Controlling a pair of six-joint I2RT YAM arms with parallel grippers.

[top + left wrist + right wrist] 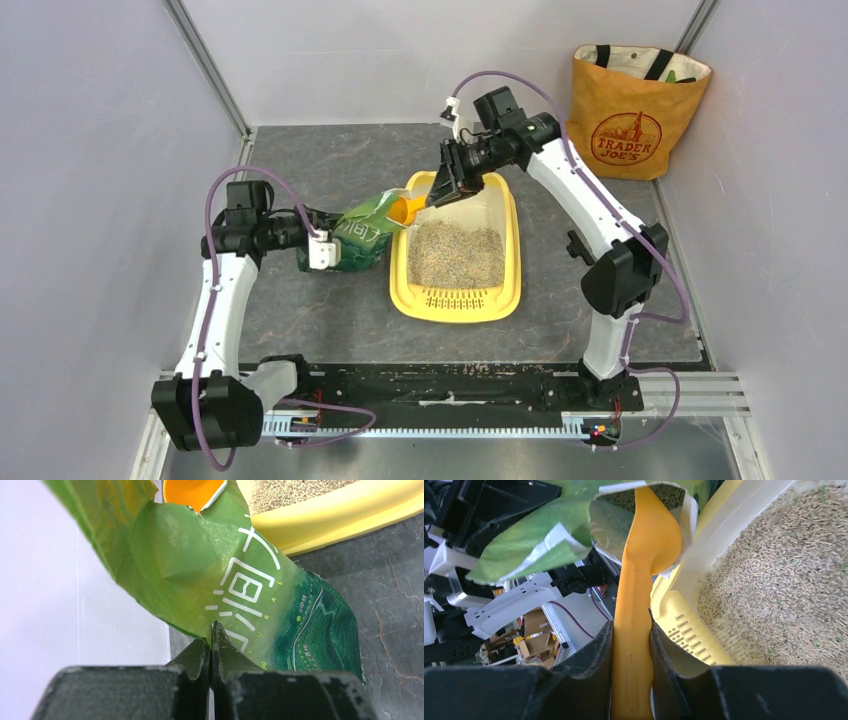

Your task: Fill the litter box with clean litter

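Observation:
The yellow litter box point(510, 250) lies mid-table with its slotted grate toward the arms. Grey-beige litter point(457, 252) covers its floor, also seen in the right wrist view point(784, 580). The green litter bag point(362, 232) leans left of the box, mouth toward it. My left gripper point(212, 630) is shut on the bag's edge point(220, 580). My right gripper point(631, 630) is shut on the handle of the orange-yellow scoop point(644, 555). The scoop's bowl point(402, 210) sits in the bag's open mouth, with litter showing behind it.
An orange tote bag point(630, 115) stands at the back right corner. Grey walls close the left, back and right sides. The black rail with the arm bases point(450, 390) runs along the near edge.

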